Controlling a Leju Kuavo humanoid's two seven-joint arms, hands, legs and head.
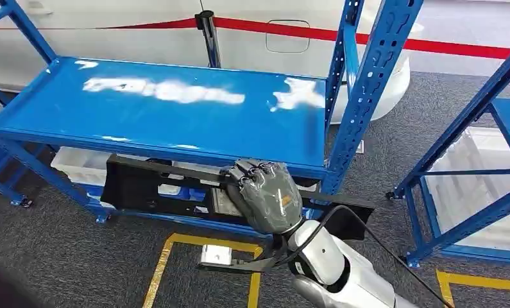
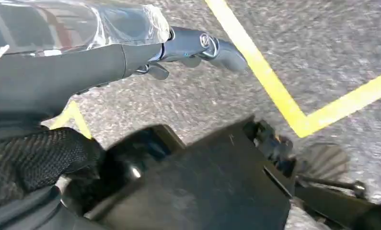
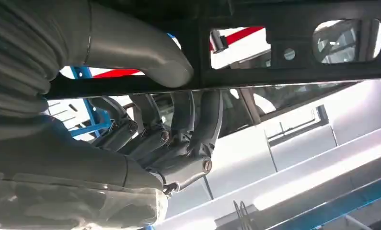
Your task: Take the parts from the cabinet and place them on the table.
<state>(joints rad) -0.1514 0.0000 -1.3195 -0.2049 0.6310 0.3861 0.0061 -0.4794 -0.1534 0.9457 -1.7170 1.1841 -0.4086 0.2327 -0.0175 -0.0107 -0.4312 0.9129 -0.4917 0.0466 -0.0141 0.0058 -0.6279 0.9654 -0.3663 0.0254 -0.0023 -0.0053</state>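
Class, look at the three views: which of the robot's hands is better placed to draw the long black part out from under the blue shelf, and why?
The right. The right hand already grips the black part just below the blue shelf, thumb and fingers on opposite sides. The left hand hangs over the floor, holding nothing.

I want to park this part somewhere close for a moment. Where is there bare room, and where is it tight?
The blue shelf top is bare between its uprights. Below it is crowded: the long black part, gripped by the right hand, spans the lower level over white bins. A small metal piece lies in the yellow floor box.
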